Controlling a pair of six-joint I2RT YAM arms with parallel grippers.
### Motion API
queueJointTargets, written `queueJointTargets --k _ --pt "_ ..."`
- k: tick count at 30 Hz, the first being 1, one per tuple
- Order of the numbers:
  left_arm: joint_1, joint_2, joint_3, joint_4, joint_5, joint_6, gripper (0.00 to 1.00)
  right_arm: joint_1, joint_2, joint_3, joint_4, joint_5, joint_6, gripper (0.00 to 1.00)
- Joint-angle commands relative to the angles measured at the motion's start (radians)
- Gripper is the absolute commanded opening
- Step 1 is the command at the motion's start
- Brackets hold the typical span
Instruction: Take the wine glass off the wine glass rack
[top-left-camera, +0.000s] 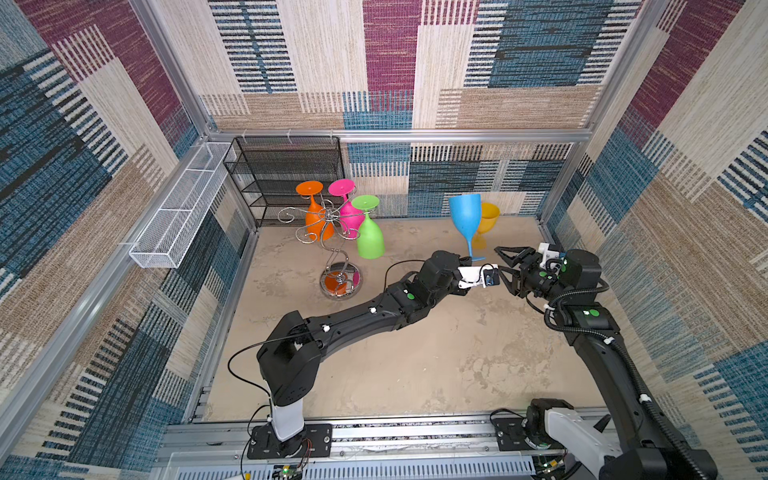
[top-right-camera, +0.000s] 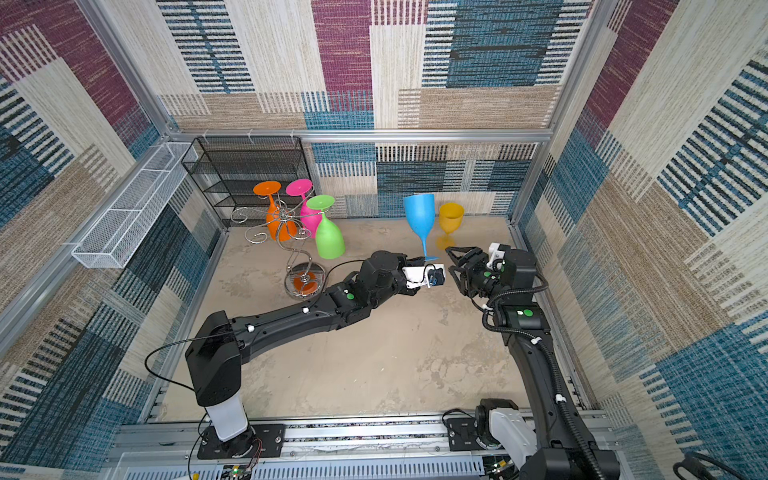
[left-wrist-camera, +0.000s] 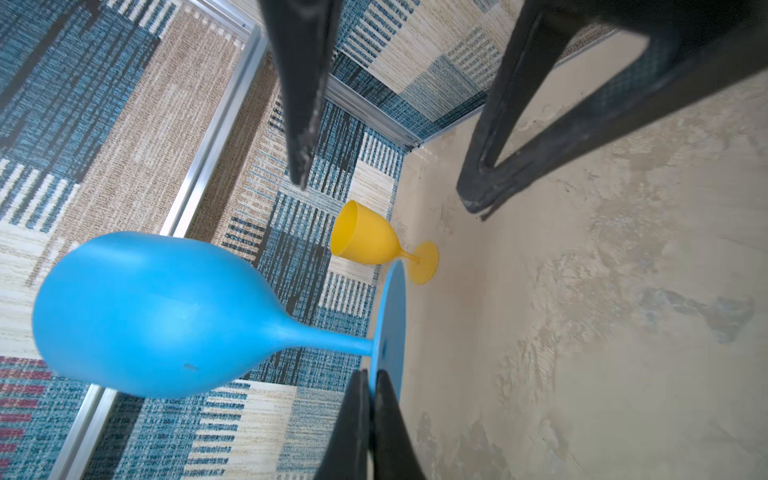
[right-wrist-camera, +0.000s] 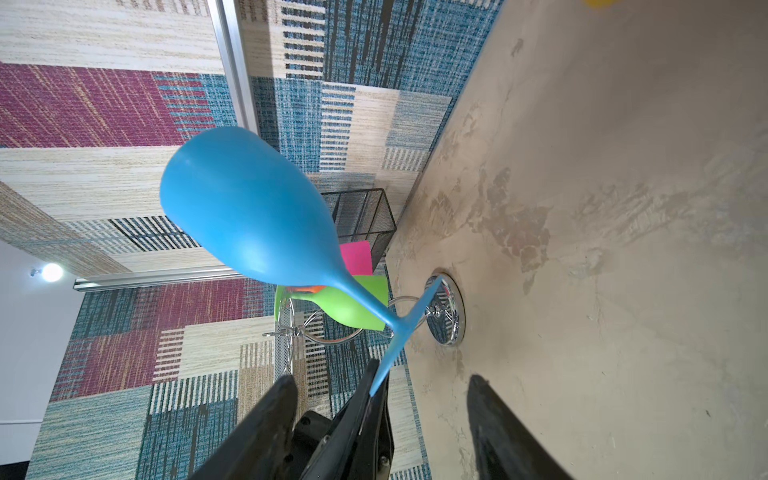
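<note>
Right of the rack (top-left-camera: 340, 282), the left gripper (left-wrist-camera: 371, 378) pinches the blue glass (top-left-camera: 465, 216) by its foot; the right gripper (top-left-camera: 498, 259) gapes beside it. 3 glasses (top-left-camera: 370, 237) hang racked.

Far left corner: black wire-mesh shelf unit (top-left-camera: 286, 178), several tiers, standing against the far wall.
Left wall: long white mesh basket (top-left-camera: 183, 208), fixed along it, far end near the shelf's top.
Floor: mottled beige tabletop (top-left-camera: 415, 353).
Walls: woven patchwork panels (top-left-camera: 390, 62) in aluminium framing (top-left-camera: 415, 135).
</note>
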Motion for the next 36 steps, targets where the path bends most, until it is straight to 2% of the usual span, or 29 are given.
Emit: queueJointTargets --k 1,11,15,18,27,36 --pt "-0.003 0.007 -0.022 0.155 -0.02 0.066 0.0 0.0 0.011 -0.003 0.034 -0.023 0.019 0.65" --pt "-0.013 -0.001 -0.14 0.358 0.033 0.09 0.0 -0.003 0.053 -0.011 0.07 -0.042 0.045 0.57" --pt "-0.019 0.021 -0.162 0.466 0.032 0.15 0.0 -0.003 0.06 -0.011 0.075 -0.04 0.05 0.51" --pt "-0.019 0.032 -0.165 0.501 0.03 0.153 0.0 -0.004 0.071 -0.014 0.08 -0.049 0.053 0.47" --pt "-0.033 0.066 -0.192 0.619 0.026 0.212 0.0 -0.003 0.091 -0.002 0.088 -0.05 0.059 0.43" --pt "-0.049 0.075 -0.227 0.691 0.021 0.258 0.0 -0.005 0.083 0.002 0.099 -0.028 0.074 0.28"
